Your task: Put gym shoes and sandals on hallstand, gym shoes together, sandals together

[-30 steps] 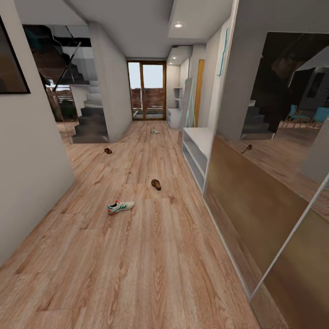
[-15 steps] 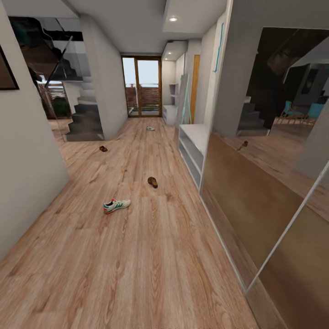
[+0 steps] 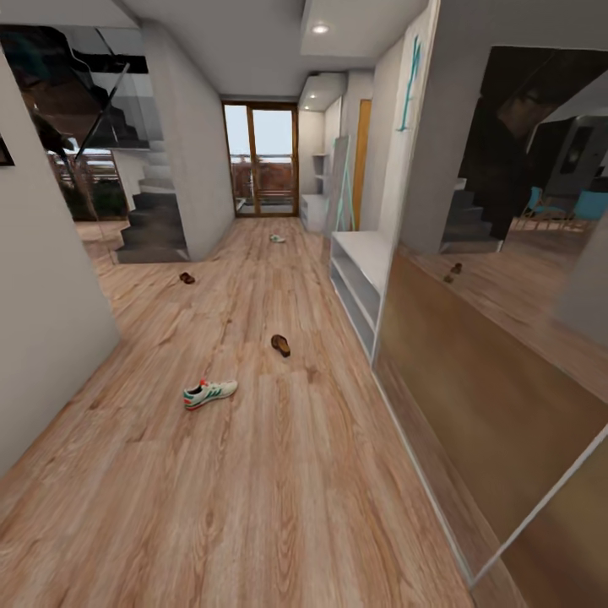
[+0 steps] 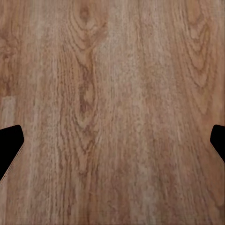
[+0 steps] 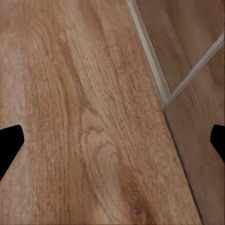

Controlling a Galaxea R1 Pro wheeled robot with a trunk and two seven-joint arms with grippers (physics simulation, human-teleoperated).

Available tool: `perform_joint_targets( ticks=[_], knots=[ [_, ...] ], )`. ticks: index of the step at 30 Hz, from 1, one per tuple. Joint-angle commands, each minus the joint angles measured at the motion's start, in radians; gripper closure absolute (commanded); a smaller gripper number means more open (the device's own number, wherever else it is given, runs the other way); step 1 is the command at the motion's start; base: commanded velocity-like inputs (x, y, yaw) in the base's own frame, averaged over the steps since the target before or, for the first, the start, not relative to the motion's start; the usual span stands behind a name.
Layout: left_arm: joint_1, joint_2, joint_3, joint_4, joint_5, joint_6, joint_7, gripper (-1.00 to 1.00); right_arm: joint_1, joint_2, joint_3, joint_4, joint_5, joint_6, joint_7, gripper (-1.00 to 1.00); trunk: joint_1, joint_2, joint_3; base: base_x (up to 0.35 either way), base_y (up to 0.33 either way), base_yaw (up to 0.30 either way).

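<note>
One cream-white gym shoe [image 3: 209,393] with green stripes lies on the wood-grain corridor floor [image 3: 253,490], a few steps ahead and left of centre. The other gym shoe [image 3: 277,238] lies far down the corridor near the glass door. A dark brown sandal [image 3: 280,344] rests mid-floor, and the second sandal [image 3: 187,278] lies further left by the stairs. The pale hallstand [image 3: 316,208], with wall shelves above it, stands at the far right. My left gripper [image 4: 112,150] and right gripper [image 5: 112,150] hang open over bare planks, holding nothing.
A low white shelf bench [image 3: 358,272] stands along the right wall, nearer than the hallstand. A mirrored sliding wardrobe [image 3: 507,363] runs down the right side, its floor rail [image 5: 150,56] under my right gripper. A white wall [image 3: 42,338] closes the left; stairs [image 3: 156,224] rise behind it.
The whole head view has shifted as the camera moved; the near shoe and sandal sit slightly lower and further left in the picture. The shoes themselves lie where they were.
</note>
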Motion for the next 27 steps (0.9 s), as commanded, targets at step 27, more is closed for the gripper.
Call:
perform_joint_targets(
  ticks=[27],
  knots=[
    [-0.010, 0.004, -0.001, -0.011, 0.005, -0.003, 0.004, -1.00, 0.000, 0.000, -0.002, 0.002, 0.002, -0.003, 0.001, -1.00, 0.000, 0.000, -0.001, 0.328, 0.000, 0.000]
  ],
)
